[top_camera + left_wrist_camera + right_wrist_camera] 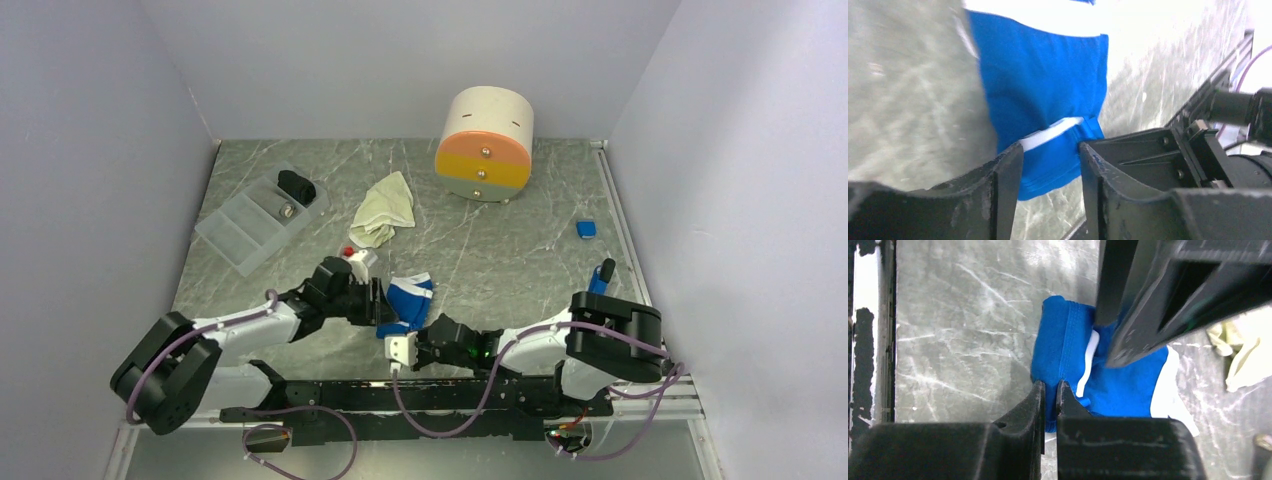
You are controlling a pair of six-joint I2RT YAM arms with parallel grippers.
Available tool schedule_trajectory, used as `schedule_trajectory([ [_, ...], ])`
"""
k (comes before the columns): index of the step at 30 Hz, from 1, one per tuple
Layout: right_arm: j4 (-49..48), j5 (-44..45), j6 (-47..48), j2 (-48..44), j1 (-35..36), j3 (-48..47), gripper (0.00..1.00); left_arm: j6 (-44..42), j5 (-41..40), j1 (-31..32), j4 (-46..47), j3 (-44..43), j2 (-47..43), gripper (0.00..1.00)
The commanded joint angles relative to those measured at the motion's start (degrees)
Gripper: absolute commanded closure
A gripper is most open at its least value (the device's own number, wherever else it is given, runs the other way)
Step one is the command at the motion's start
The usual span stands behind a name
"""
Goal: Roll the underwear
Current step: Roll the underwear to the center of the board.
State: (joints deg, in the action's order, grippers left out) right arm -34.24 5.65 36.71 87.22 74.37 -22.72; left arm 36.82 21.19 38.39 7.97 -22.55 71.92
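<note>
The blue underwear (412,293) with white trim lies bunched on the grey marbled table near the front middle. My left gripper (385,308) reaches in from the left, its jaws open around a thick fold of the blue cloth (1043,75) with a strip of white trim between them (1050,150). My right gripper (400,345) comes from the right and pinches the near edge of the blue cloth (1128,385) between nearly closed jaws (1049,387). The cream-yellow underwear (385,208) lies crumpled farther back and shows at the right edge of the right wrist view (1243,360).
A clear divided tray (240,240) at back left holds a black rolled bundle (296,185). A round cream, orange and yellow drawer unit (485,143) stands at the back. A small blue object (586,229) lies at right. Walls enclose the table.
</note>
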Motion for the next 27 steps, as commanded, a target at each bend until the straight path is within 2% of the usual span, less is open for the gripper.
schedule_trajectory([
  [1, -0.81, -4.84, -11.17, -0.75, -4.11, 0.79, 0.99, 3.98, -0.56, -6.45, -2.06, 0.09, -5.82, 0.43],
  [5, -6.07, -6.56, -16.2, 0.4, -4.56, 1.95, 0.99, 7.04, -0.91, -9.17, -5.56, 0.43, -11.05, 0.28],
  [9, -7.97, -4.46, -20.77, 3.67, -4.59, 1.03, 1.0, 13.58, -1.47, -9.46, -8.86, 3.58, -14.96, 0.26],
  [11, -9.25, -3.64, -22.8, 4.53, -4.67, 1.17, 1.0, 18.05, -1.01, -9.43, -6.78, 7.3, -17.96, 0.24],
  [13, -9.67, -4.1, -24.77, 5.31, -4.83, 0.89, 1.0, 21.86, -1.07, -9.4, -3.91, 11.06, -20.51, 0.16],
  [16, -10.5, -3.87, -27.14, 5.88, -4.88, 1.19, 1.0, 24.49, -0.52, -9.39, -1.2, 14.58, -22.03, 0.16],
  [21, -12.25, -4.23, -30.83, 5.68, -5.53, 2.04, 1.0, 25.32, -2.4, -9.39, -0.72, 15.17, -20.63, 0.15],
  [27, -15.34, -4.9, -33.93, 5.91, -6.09, 3.13, 1.0, 31.51, -5.34, -9.3, 7.13, 18.46, -16.53, 0.19],
])
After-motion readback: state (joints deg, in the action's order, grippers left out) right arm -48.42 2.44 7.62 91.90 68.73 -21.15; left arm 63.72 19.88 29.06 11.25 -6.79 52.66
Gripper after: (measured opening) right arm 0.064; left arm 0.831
